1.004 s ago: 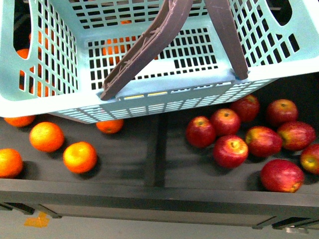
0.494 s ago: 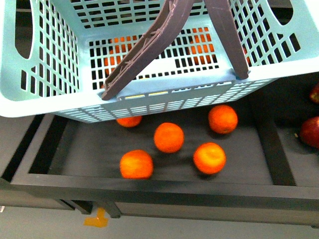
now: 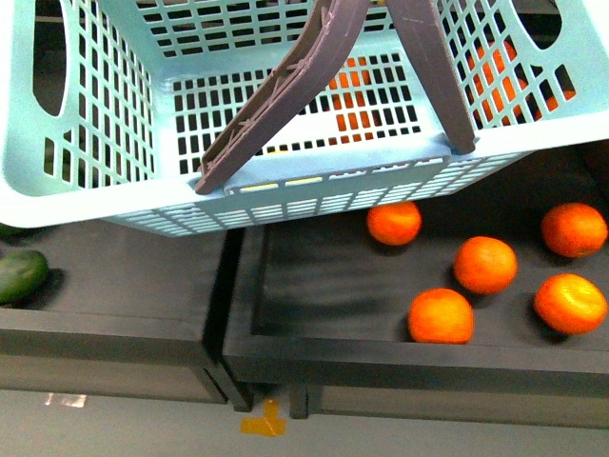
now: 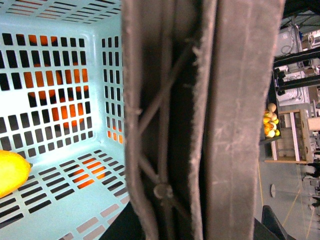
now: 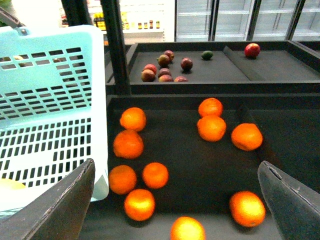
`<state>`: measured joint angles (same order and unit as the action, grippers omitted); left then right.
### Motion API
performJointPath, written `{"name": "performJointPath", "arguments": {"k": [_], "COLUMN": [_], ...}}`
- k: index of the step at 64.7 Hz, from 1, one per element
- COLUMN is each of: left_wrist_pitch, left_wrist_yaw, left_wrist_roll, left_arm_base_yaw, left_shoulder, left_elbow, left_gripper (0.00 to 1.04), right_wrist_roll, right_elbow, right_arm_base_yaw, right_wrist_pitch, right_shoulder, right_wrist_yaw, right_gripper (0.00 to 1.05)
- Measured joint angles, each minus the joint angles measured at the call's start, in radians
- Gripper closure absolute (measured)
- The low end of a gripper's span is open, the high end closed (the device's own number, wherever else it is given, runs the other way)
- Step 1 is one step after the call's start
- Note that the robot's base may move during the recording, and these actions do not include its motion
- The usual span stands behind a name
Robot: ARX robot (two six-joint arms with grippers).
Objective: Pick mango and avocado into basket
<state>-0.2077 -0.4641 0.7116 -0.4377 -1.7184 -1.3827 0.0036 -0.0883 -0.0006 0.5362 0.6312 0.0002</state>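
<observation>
The light teal basket (image 3: 105,143) hangs in the air above the black shelf trays, filling the top of the front view. My left gripper (image 4: 192,227) is shut on its two brown handles (image 4: 200,110), which are pressed together. A yellow mango (image 4: 10,172) lies on the basket floor. On the left tray, at the frame edge, sits a dark green fruit that looks like an avocado (image 3: 17,274). My right gripper (image 5: 176,165) is open over the oranges with nothing between its fingers, and the basket wall (image 5: 50,110) is beside it.
Several oranges (image 3: 485,264) lie in a black tray (image 3: 333,357) below and to the right of the basket. A raised divider (image 3: 228,286) separates it from the left tray. A back shelf holds dark red fruits (image 5: 165,67), a green fruit (image 5: 206,55) and a red one (image 5: 252,50).
The front view has swept left along the shelves. The apples left the frame, the oranges slid right, and the green fruit came in at the left. The basket stays held in the same place.
</observation>
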Motion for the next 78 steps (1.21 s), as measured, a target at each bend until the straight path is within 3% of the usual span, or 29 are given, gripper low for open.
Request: {"name": "performJointPath", "arguments": {"k": [78], "left_wrist_pitch": [0.000], "left_wrist_yaw": [0.000], "left_wrist_roll": [-0.003], "left_arm_base_yaw": [0.000], "left_shoulder": [0.000], "left_elbow": [0.002], "left_gripper": [0.90], "right_wrist_roll": [0.000], "right_elbow": [0.000], "right_arm_base_yaw": [0.000], "right_wrist_pitch": [0.000], "right_shoulder": [0.000], "right_wrist_yaw": [-0.001], "right_gripper": [0.09]}}
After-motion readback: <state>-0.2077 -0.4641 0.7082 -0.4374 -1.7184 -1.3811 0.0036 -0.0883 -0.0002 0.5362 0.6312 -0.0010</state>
